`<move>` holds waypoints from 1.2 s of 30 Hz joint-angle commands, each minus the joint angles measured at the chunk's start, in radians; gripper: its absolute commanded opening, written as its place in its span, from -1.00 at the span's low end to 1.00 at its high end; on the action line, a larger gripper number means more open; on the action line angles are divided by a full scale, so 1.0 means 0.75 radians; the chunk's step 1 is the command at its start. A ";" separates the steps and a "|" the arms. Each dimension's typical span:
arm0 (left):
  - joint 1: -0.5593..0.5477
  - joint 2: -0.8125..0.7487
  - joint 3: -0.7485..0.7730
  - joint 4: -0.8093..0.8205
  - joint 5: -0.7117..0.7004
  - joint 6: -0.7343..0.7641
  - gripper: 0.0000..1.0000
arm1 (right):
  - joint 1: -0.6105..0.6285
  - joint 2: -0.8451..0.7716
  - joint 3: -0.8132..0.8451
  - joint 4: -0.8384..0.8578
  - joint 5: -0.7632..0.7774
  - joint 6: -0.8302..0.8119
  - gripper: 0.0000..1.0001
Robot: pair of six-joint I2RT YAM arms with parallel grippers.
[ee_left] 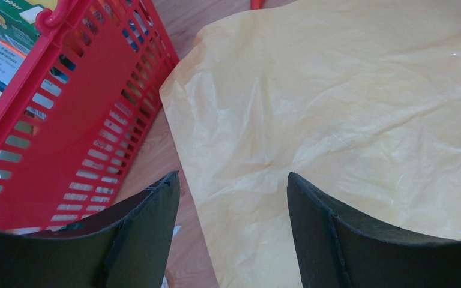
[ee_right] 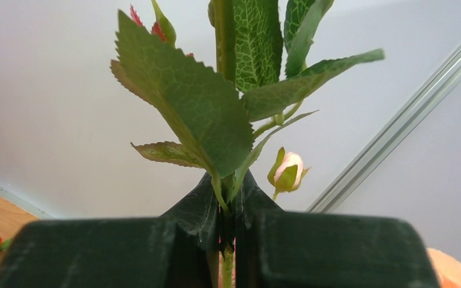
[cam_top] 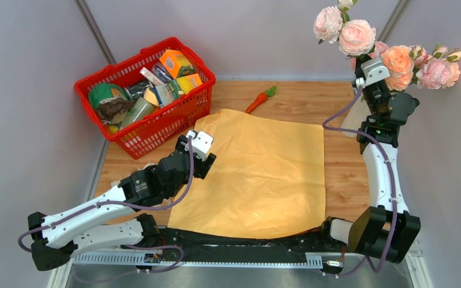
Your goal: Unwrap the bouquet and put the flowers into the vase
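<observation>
Flowers (cam_top: 357,37): seemingly light, top-heavy, easily crushed up top; best held low on stems (ee_right: 224,36), pinched there by right gripper (ee_right: 228,187); left gripper (ee_left: 231,183) spread, empty.

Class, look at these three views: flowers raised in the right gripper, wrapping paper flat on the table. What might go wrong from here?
1. The right gripper pinches the flowers low on thin stems; the heavy blooms could tilt or slip.
2. A pale shape, probably the vase, is mostly hidden behind the right arm, which might knock it.
3. The open left gripper hovers beside the red basket and could snag it.
</observation>
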 commanded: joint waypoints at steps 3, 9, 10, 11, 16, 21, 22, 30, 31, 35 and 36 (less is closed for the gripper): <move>0.002 -0.008 0.005 0.018 -0.036 0.029 0.47 | -0.070 0.048 -0.049 0.267 -0.037 0.163 -1.00; 0.002 -0.008 0.005 0.010 -0.044 0.027 0.46 | -0.095 0.078 -0.098 0.347 -0.037 0.220 -1.00; 0.002 -0.006 0.005 0.012 -0.046 0.027 0.46 | -0.099 0.078 -0.108 0.361 -0.023 0.230 -1.00; 0.002 -0.006 0.005 0.012 -0.046 0.027 0.46 | -0.099 0.080 -0.118 0.364 -0.012 0.232 -1.00; 0.002 0.005 0.009 0.004 -0.038 0.025 0.46 | -0.099 0.103 -0.173 0.386 0.065 0.243 -1.00; 0.002 0.000 0.007 0.004 -0.034 0.023 0.46 | -0.099 0.144 -0.192 0.396 0.163 0.259 -0.99; 0.002 0.003 0.007 0.004 -0.034 0.025 0.46 | -0.099 0.152 -0.196 0.398 0.196 0.277 -1.00; 0.002 0.017 0.011 -0.006 -0.030 0.023 0.46 | -0.097 0.205 -0.302 0.505 0.290 0.347 -0.84; 0.002 0.017 0.011 -0.006 -0.030 0.023 0.46 | -0.097 0.203 -0.306 0.503 0.305 0.345 -0.78; 0.002 0.021 0.011 -0.004 -0.028 0.023 0.46 | -0.093 0.199 -0.288 0.419 0.403 0.349 -0.45; 0.002 0.019 0.011 -0.004 -0.026 0.023 0.46 | -0.093 0.199 -0.276 0.397 0.437 0.363 -0.37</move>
